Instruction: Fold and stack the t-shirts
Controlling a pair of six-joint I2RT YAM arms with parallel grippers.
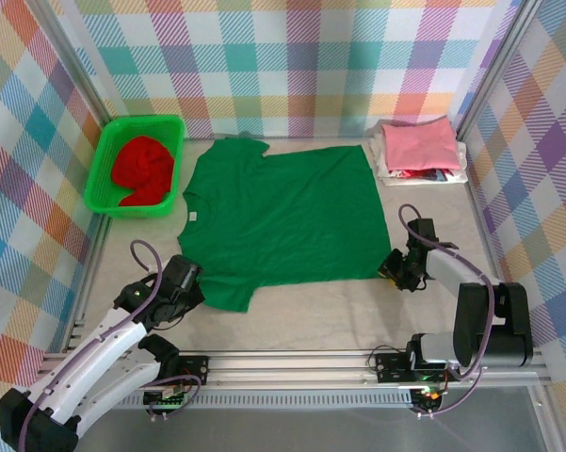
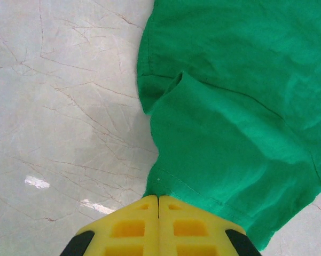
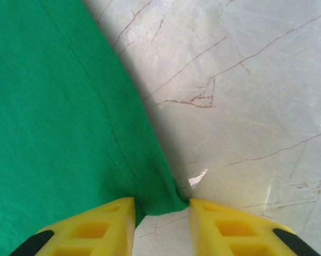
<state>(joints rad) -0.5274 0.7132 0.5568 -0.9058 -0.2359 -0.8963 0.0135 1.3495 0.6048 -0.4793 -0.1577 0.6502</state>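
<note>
At the middle of the pale surface (image 1: 311,311) the dark green shirt (image 1: 283,221) lies spread flat and lightly creased, neck toward the left. The left hand (image 2: 158,198) is clenched on its sleeve hem. The right hand (image 3: 161,202) is closing, with the shirt's bottom corner between its fingers.

Nothing readable is showing; the white neck tag (image 1: 194,216) on the dark green t-shirt (image 1: 283,221) is appearing too small to read.

Bright, even overhead light, soft shadows, small glare spots on the glossy table (image 2: 53,133); all views sharp.
</note>
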